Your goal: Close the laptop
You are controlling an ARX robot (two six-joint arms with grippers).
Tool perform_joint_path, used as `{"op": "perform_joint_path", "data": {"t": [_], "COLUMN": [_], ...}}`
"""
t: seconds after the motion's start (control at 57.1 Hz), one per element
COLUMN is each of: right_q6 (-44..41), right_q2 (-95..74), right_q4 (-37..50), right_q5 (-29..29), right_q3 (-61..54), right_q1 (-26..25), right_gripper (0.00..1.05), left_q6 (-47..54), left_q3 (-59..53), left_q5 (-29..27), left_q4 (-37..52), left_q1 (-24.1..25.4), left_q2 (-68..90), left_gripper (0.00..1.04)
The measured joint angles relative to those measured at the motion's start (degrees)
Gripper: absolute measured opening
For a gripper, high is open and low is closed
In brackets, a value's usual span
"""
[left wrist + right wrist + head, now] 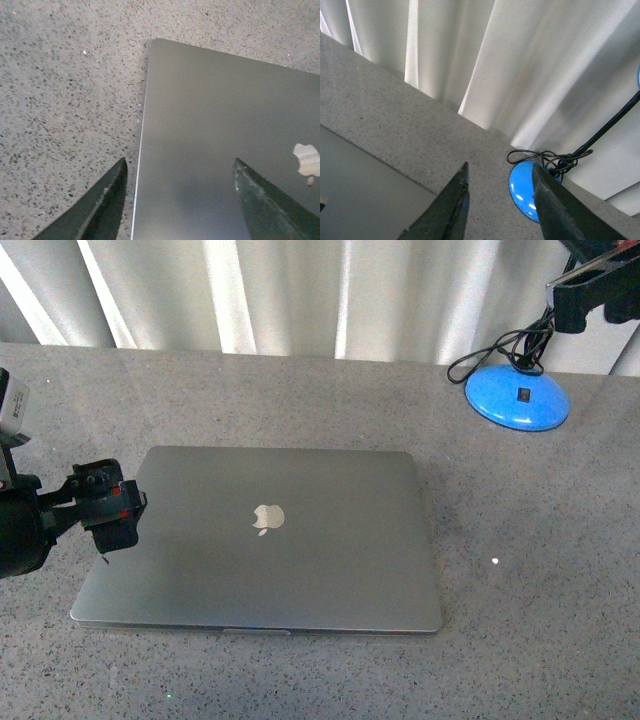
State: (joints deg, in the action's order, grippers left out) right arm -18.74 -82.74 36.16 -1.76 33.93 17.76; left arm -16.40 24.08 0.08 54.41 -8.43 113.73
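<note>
On the speckled grey bench (520,570), near its middle: laptop (270,540), lid fully down and flat, pale apple logo (267,519) facing up. Lying square to the front view, front edge nearest the camera.

At the laptop's left edge, just above the lid: left gripper (108,508), black with red marks, hovering over the left side of the lid. Seen from the left wrist view as two dark fingers (102,210) spread wide apart, one over the bench beside the laptop's edge, the other over the lid near the logo; nothing between them, nothing held. Contact with the lid not possible to tell.

Far back on the right, raised well clear of the bench: right gripper (500,210), fingers parted and empty in the right wrist view, pointing toward a blue lamp base (516,397) with a tangled black cable (495,352). Behind the bench, white curtains (300,290).
</note>
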Motion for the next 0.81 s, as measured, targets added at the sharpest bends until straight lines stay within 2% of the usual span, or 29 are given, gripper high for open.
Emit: {"op": "perform_joint_path", "data": {"t": [0.07, 0.123, 0.175, 0.228, 0.263, 0.35, 0.385, 0.508, 0.613, 0.648, 0.7, 0.753, 0.805], "right_q6": [0.1, 0.7, 2.9, 7.7, 10.0, 13.1, 14.7, 16.2, 17.0, 17.1, 17.3, 17.5, 17.6], "right_q2": [-0.2, -0.4, -1.0, -1.2, -0.6, 2.0, 4.8, 9.9, 14.9, 16.2, 18.3, 20.1, 23.1], "right_q4": [0.0, 0.3, 5.2, 13.2, 16.8, 20.0, 20.4, 20.2, 18.9, 18.5, 17.8, 16.6, 15.1], "right_q5": [-0.1, 0.6, 6.1, 13.3, 15.6, 16.1, 15.3, 13.2, 11.1, 10.5, 9.8, 9.4, 8.7], "right_q3": [0.0, 0.0, -1.2, -4.2, -6.2, -10.3, -13.3, -18.2, -22.0, -22.7, -24.0, -25.1, -26.8], "right_q1": [0.0, 0.1, 0.6, 0.7, 0.4, -1.4, -3.0, -5.5, -7.6, -8.0, -8.6, -9.7, -10.7], "right_gripper": [0.50, 0.63, 0.59, 0.50, 0.45, 0.33, 0.22, 0.01, 0.01, 0.01, 0.01, 0.01, 0.01], "left_q6": [2.8, 4.3, 5.6, 6.2, 6.3, 6.2, 6.1, 6.0, 6.3, 7.9, 10.6, 12.9, 14.1], "left_q3": [-2.6, -5.3, -6.9, -8.4, -8.9, -9.5, -9.6, -9.7, -10.2, -12.9, -18.3, -23.3, -23.8], "left_q5": [-2.1, -3.8, -4.7, -5.3, -5.3, -5.4, -5.4, -5.3, -4.7, -2.3, 0.2, -0.8, -0.5], "left_q4": [7.5, 13.7, 18.2, 22.2, 23.3, 25.2, 25.4, 25.5, 25.4, 24.5, 21.9, 18.7, 14.0], "left_q1": [0.0, 0.1, 0.4, 0.7, 0.7, 0.8, 0.8, 0.7, 1.0, 2.6, 5.6, 7.8, 8.3], "left_q2": [2.2, 2.9, 2.7, 1.9, 1.6, 1.4, 1.4, 1.4, 0.9, -2.3, -12.5, -27.9, -41.4], "left_gripper": [0.55, 0.45, 0.36, 0.27, 0.23, 0.10, 0.04, 0.04, 0.04, 0.04, 0.04, 0.04, 0.04]}}
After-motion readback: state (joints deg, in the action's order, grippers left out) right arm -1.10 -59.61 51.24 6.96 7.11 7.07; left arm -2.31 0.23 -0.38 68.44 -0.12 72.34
